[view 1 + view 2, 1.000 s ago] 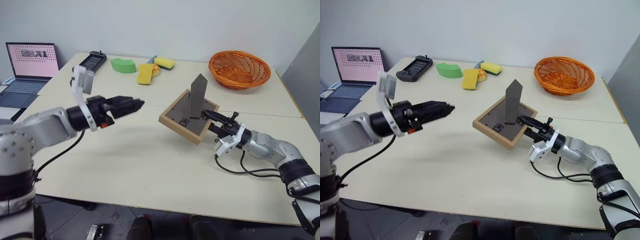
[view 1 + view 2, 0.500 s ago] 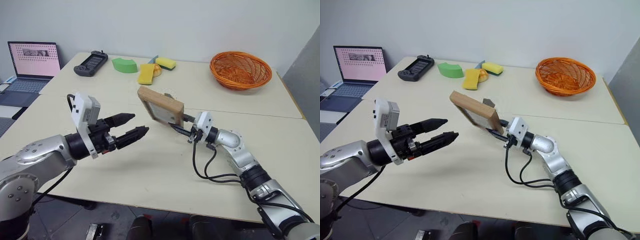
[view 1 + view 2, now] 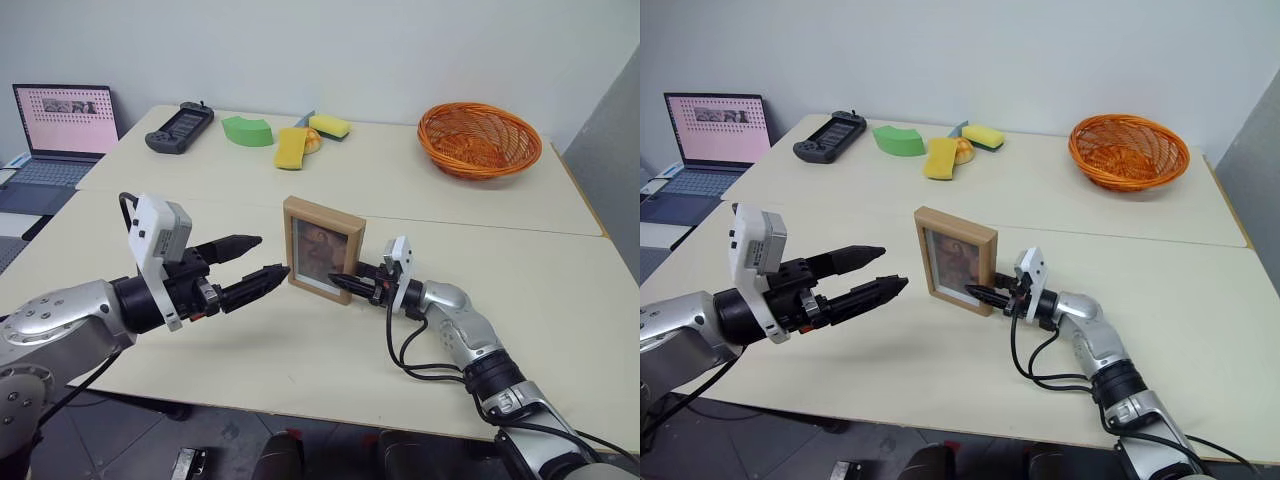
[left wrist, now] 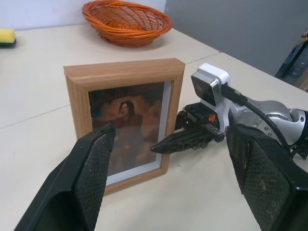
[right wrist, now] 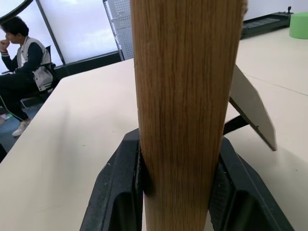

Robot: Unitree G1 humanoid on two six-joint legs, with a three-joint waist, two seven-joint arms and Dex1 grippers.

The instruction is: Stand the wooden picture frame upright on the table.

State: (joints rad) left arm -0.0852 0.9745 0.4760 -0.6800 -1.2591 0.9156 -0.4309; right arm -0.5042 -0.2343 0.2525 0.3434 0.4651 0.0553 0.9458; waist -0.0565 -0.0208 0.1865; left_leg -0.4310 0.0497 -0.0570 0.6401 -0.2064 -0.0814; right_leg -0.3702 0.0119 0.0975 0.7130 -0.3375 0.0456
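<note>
Standing upright on the table [image 3: 300, 350], the wooden picture frame [image 3: 320, 248] looks nearly placed, portrait facing the robot, its side edge clamped between the right gripper [image 3: 350, 284] fingers. Left, I judge: release and withdraw (fold-out stand is open behind). Just beside the frame's other edge, the left gripper [image 3: 262, 262] hangs spread, holding nothing. Well beyond both grippers sit an orange basket [image 3: 479, 138] and sponges [image 3: 295, 140]; a seated person [image 5: 23, 72] shows in the room.

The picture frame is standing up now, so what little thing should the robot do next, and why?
Probably open the right gripper and ease it away. The wooden picture frame stands upright on the table, its fold-out stand propped behind, yet the right fingers clamp its side edge. The left gripper waits open nearby.
</note>
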